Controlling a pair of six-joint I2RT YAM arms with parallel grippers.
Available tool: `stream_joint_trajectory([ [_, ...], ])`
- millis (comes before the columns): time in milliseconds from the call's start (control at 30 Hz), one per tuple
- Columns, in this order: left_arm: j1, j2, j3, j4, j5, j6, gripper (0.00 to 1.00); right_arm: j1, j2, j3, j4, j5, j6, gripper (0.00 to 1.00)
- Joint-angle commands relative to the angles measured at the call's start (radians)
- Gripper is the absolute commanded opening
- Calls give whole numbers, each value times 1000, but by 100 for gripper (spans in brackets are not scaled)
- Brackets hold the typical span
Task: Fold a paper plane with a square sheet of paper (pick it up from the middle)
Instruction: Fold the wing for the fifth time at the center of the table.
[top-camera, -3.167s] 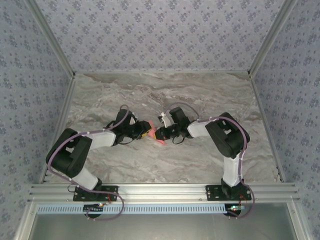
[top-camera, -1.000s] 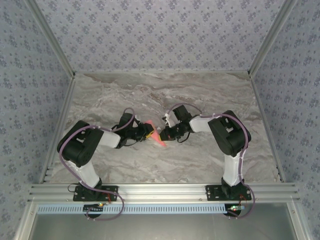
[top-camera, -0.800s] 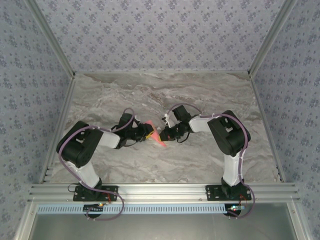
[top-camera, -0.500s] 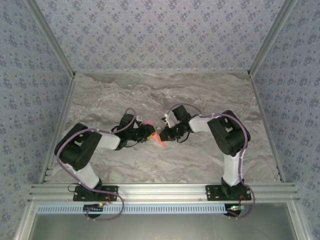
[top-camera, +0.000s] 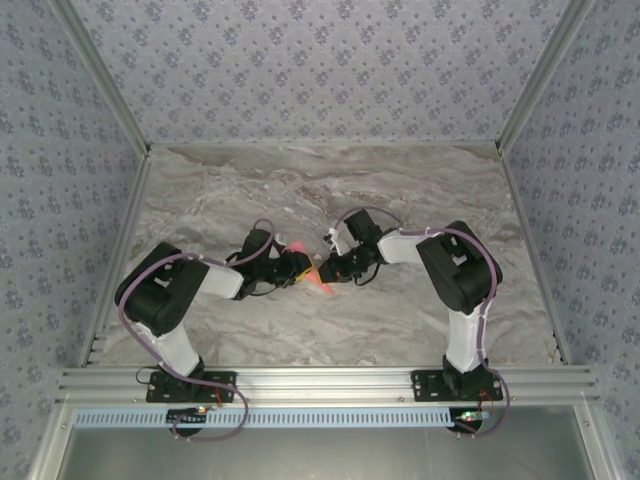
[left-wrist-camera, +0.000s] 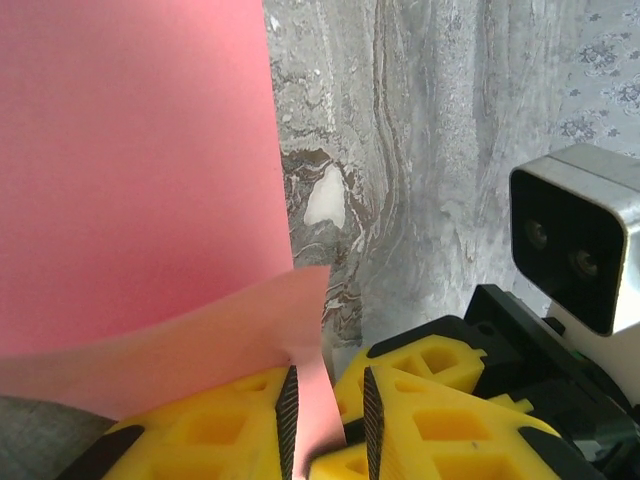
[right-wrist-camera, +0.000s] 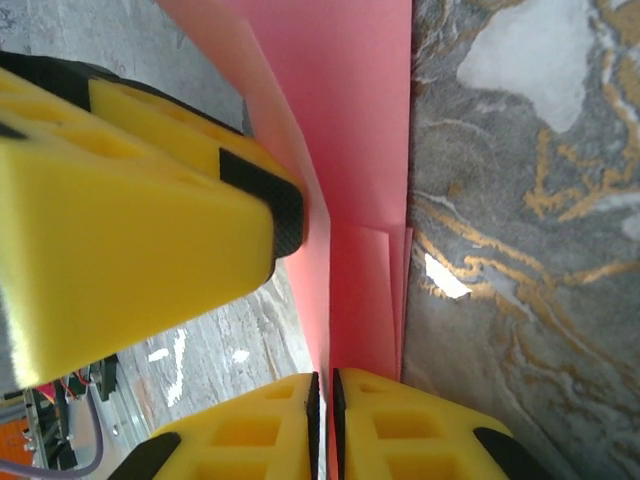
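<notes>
smooth pink creased paper plane (left-wrist-camera: 130, 200), marbled table (top-camera: 400, 190)

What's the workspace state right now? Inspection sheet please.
Surface: grey marbled tabletop, bare around the arms.
Job's things: folded pink paper held up at mid-table between both arms; layered folds show in the right wrist view.
Clutter: nothing seen.
Grippers: left gripper has its yellow fingers part open around a paper edge; right gripper has its jaws almost together with the paper edge between them.
Cables: purple cables run along both arms, clear of the paper.
Surroundings: patterned wallpaper walls, aluminium frame rail at the near edge.
</notes>
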Motion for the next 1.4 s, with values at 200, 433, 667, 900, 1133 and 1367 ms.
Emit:
stream_joint_trajectory([
  [200,-7,18,26,-13,6,20,26,-2,-65,-4,-142,11,-39,17],
  [433,-7,18,22,-14,4,20,26,1,-44,-15,-155,40,-46,13],
  [667,-7,18,21,-14,3,20,25,6,-6,-8,-161,86,-52,8],
  [900,-7,18,21,-19,-1,20,25,24,15,24,-199,115,-64,8],
  [1133,-7,17,27,-42,-8,22,25,28,-18,27,-226,158,-61,11],
  [1367,-7,16,26,-59,-13,28,24,26,-89,2,-254,138,-63,15],
])
